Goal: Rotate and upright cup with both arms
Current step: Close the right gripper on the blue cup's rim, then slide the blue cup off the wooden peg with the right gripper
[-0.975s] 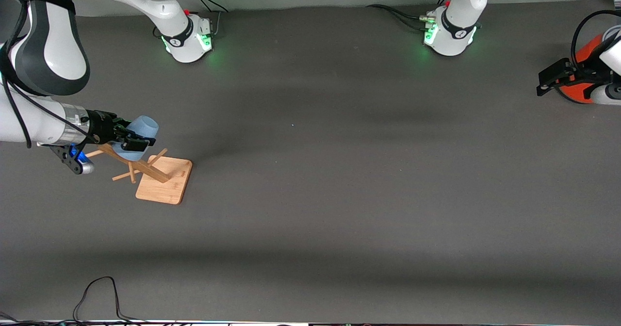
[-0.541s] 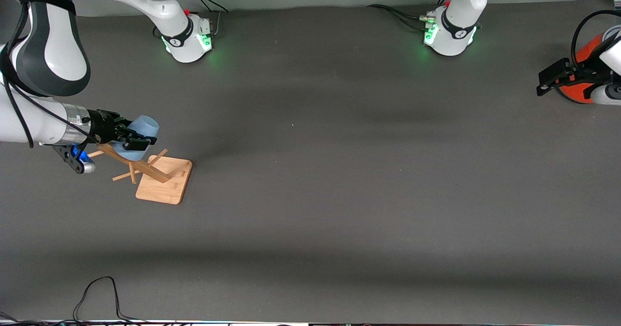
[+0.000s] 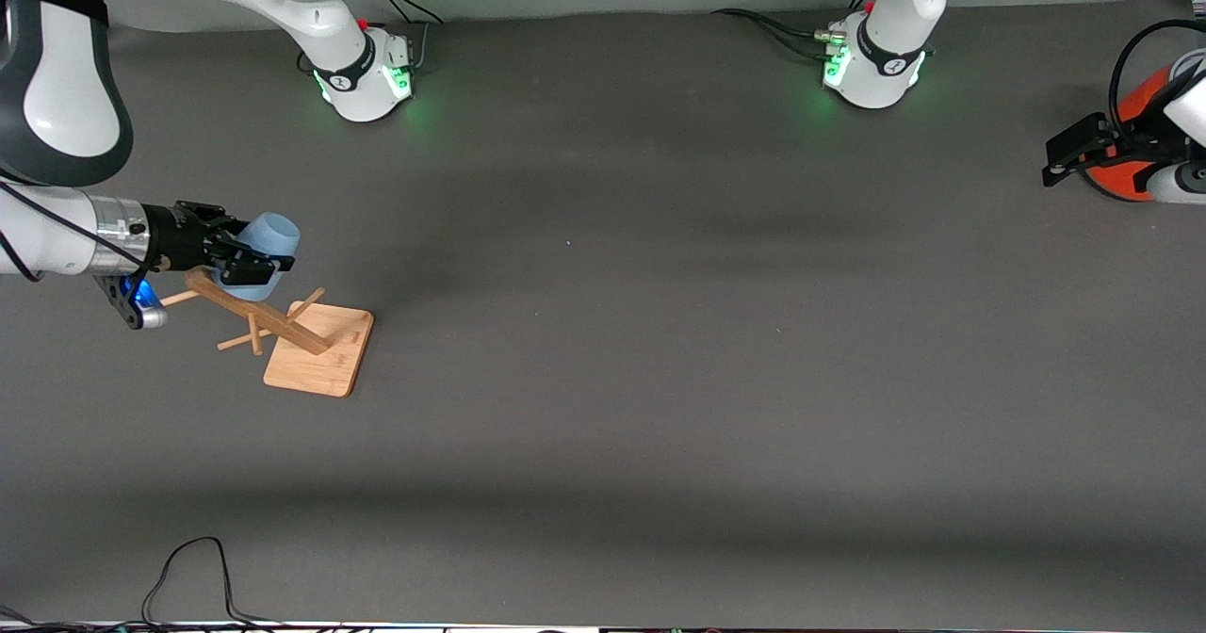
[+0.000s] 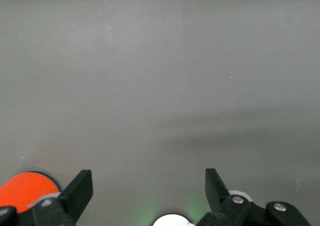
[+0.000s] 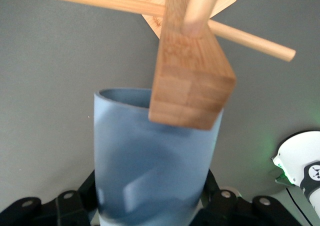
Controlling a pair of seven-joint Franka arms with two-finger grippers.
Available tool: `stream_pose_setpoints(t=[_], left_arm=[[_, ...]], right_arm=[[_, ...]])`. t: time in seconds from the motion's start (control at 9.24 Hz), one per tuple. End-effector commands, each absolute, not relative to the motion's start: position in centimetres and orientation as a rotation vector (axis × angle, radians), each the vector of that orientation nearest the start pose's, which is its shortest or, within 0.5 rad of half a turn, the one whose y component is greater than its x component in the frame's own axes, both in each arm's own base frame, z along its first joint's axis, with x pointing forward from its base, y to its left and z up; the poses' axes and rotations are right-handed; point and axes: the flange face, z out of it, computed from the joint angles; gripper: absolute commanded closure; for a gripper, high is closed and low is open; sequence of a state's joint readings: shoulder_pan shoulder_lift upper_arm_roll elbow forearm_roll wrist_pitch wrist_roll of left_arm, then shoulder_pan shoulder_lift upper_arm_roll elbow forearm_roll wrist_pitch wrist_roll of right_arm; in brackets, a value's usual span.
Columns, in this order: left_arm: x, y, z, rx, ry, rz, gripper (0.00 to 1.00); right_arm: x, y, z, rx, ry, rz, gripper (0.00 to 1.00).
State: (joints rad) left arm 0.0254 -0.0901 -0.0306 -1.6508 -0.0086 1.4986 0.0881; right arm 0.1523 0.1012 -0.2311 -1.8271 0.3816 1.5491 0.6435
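Observation:
The light blue cup (image 3: 269, 238) is held on its side in my right gripper (image 3: 247, 262), which is shut on it beside the slanted post of the wooden rack (image 3: 252, 313). In the right wrist view the cup (image 5: 150, 161) sits between the black fingers (image 5: 216, 192), and the post's block end (image 5: 192, 86) overlaps the cup's outer rim. My left gripper (image 3: 1063, 157) waits open and empty at the left arm's end of the table. Its two fingers (image 4: 80, 191) stand wide apart in the left wrist view.
The rack's square wooden base (image 3: 320, 362) lies on the grey table with thin pegs (image 3: 237, 341) sticking out of the post. A large orange cylinder (image 3: 1142, 98) stands beside my left gripper and shows in the left wrist view (image 4: 22, 188). A black cable (image 3: 193, 558) lies at the table's near edge.
My right gripper has drawn the cup a little up and back off the rack post, toward the right arm's end of the table. The left arm has not moved.

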Motion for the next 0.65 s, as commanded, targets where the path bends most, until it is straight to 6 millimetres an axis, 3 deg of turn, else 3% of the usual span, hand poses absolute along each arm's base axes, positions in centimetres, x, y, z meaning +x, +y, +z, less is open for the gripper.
stream_pose_setpoints(t=[0.0,0.54], left_arm=[[51.2,-0.6,63.3,-3.129,0.165,0.097,0.00],[50.9,-0.5,63.5,-3.116,0.151,0.099,0.00]], right_arm=[[54.7,0.7,48.4,-2.550,1.121,0.688,0.60],[55.2,4.0,51.1,-2.471,1.171,0.697,0.60]])
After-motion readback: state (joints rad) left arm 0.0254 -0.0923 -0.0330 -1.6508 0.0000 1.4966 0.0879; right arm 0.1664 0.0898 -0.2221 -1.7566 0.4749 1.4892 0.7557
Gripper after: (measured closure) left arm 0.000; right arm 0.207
